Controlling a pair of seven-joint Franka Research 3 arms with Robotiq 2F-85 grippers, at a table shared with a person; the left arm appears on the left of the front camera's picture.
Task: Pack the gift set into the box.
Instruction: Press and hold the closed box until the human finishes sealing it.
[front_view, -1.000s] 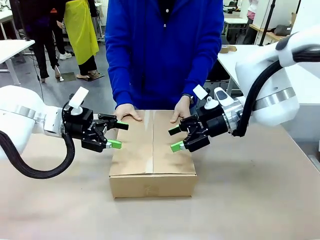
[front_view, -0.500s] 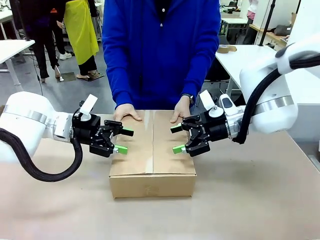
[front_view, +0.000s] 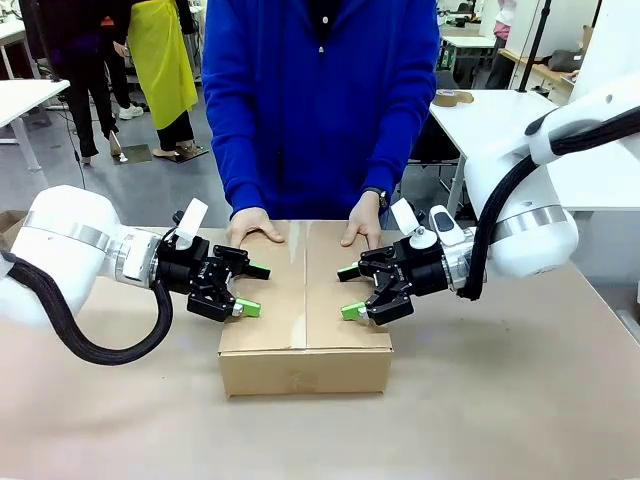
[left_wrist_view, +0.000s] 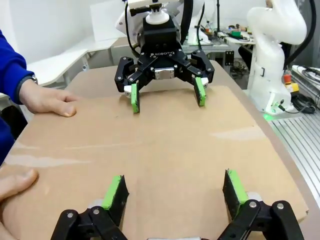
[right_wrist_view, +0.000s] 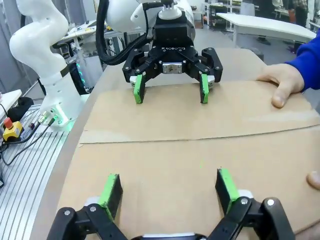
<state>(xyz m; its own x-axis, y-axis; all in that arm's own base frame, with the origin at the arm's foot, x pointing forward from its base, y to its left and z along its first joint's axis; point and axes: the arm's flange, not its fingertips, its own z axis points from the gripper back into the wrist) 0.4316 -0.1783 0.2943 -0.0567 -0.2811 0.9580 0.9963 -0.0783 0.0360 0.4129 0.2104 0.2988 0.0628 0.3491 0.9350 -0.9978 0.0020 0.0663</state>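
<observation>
Nearest, bare tan table (front_view: 500, 420) with the brown box (front_view: 305, 345) at its middle, flaps folded shut. Above the box top, left gripper (front_view: 253, 288) and right gripper (front_view: 348, 292) facing each other, fingers of both spread wide, empty; at the far edge, person (front_view: 320, 100) in blue pressing both palms on the flaps. Beyond, grey floor (front_view: 150, 190) and white tables (front_view: 490, 115).

We see a tan desk (front_view: 520, 400) spread across the near part of the scene, its surface matte and faintly mottled. One thing lies directly on it: a brown cardboard box (front_view: 305, 372), sitting flat at the middle, closer to the far edge than the near one. Its top flaps are shut and meet in a seam running near to far, with a paler strip along it.
</observation>
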